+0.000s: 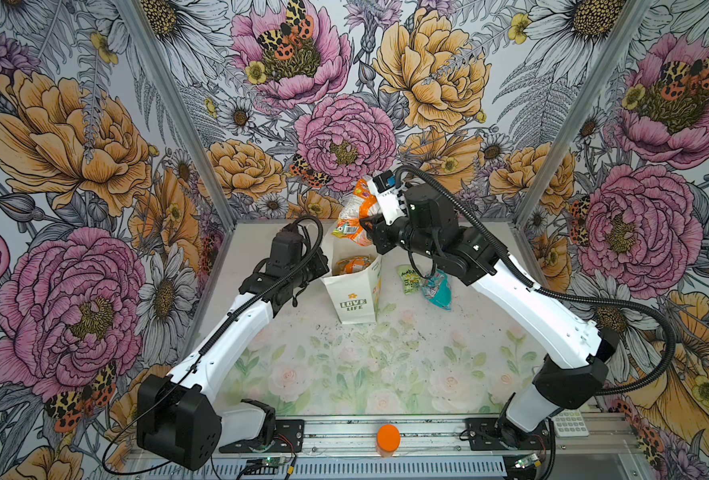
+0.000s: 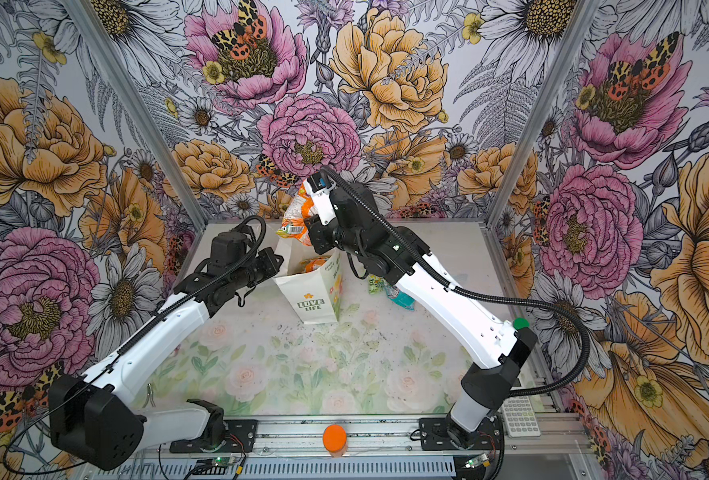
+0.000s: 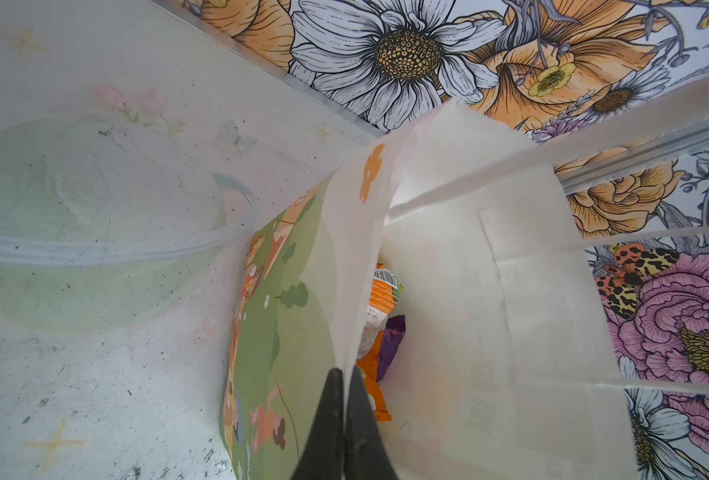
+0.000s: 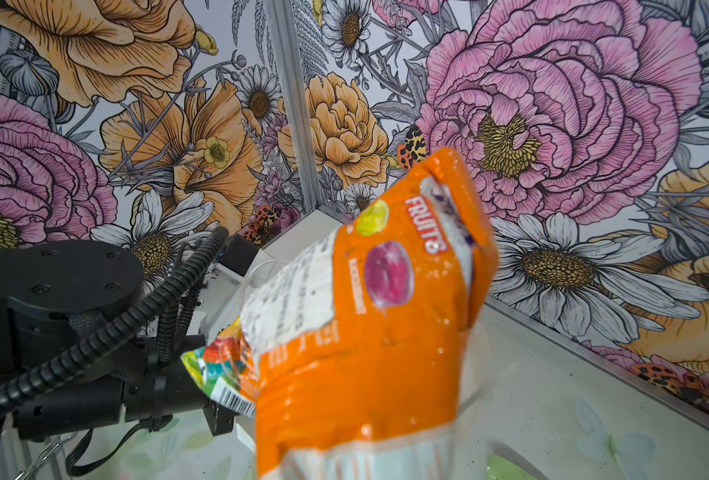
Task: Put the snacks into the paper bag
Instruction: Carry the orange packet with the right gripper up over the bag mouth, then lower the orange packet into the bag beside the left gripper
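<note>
The white paper bag (image 1: 355, 301) (image 2: 317, 305) stands upright mid-table, mouth open. My left gripper (image 1: 323, 259) (image 3: 346, 374) is shut on the bag's (image 3: 469, 291) top rim at its green flowered face. Inside lie an orange snack (image 1: 355, 264) (image 3: 384, 295) and a purple one (image 3: 392, 340). My right gripper (image 1: 370, 223) (image 2: 310, 227) is shut on an orange-and-white snack packet (image 1: 355, 210) (image 4: 365, 332), held in the air just above and behind the bag's mouth; the packet hides its fingertips in the right wrist view. A pale green snack (image 1: 409, 279) and a teal one (image 1: 441, 292) lie on the table under the right arm.
An orange round cap (image 1: 388, 436) rests on the front rail and a white keypad (image 1: 571, 424) at the front right. Flowered walls close three sides.
</note>
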Robot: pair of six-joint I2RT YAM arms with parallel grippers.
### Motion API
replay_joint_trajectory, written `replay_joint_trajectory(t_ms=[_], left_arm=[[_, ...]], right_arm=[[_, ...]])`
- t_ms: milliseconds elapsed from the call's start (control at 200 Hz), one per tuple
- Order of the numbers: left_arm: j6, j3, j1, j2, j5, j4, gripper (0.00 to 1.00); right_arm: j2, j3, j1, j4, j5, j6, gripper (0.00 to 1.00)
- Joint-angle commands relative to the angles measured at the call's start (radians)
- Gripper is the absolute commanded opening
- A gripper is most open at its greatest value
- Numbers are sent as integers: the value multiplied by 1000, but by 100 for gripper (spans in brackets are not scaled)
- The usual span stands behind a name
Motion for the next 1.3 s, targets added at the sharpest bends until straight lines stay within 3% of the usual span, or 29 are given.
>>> replay_joint_trajectory(t_ms=[0,826,1296], left_arm=[[-4,3,-1,-24,3,-15,0],[-6,8,-3,-21,4,-15,0],[-5,6,-3,-21,1,-15,0]], right_arm=[[25,52,19,7,51,-51,0],[171,61,29,-46,212,-157,0],[222,77,29,-76,232,-171,0]])
